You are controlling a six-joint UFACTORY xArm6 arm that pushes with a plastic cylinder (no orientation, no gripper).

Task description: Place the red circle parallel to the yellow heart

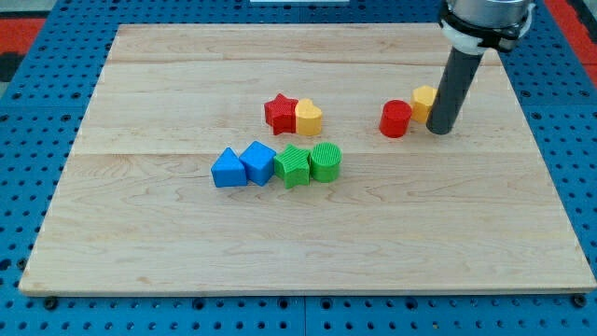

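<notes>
Rod work on the wooden worktop (168, 252): I have no jaws on this arm, only the dark rod, so nothing is clamped on anything. My tip (440, 130) rests on the board toward the view's right, just right of the red circle (395, 119) and at the lower right of the yellow hexagon-like block (424, 100), whose right part the rod hides. I cannot tell whether the tip touches either of them.

The red circle stands upright in the upper right part of the board, with the yellow block just beside it toward the view's upper right. The yellow heart (309, 118) sits well apart from the circle to the view's left, at about the same height in the view. It is pressed against the red star (280, 112) on its left side.

Below that pair, near the middle of the board, I see a row of four blocks packed side by side. From the view's left they are a blue triangle (226, 169), a blue cube-like block (258, 162), a green star-like block (293, 165) and a green cylinder (326, 161). The worktop lies on a blue perforated base (28, 121).
</notes>
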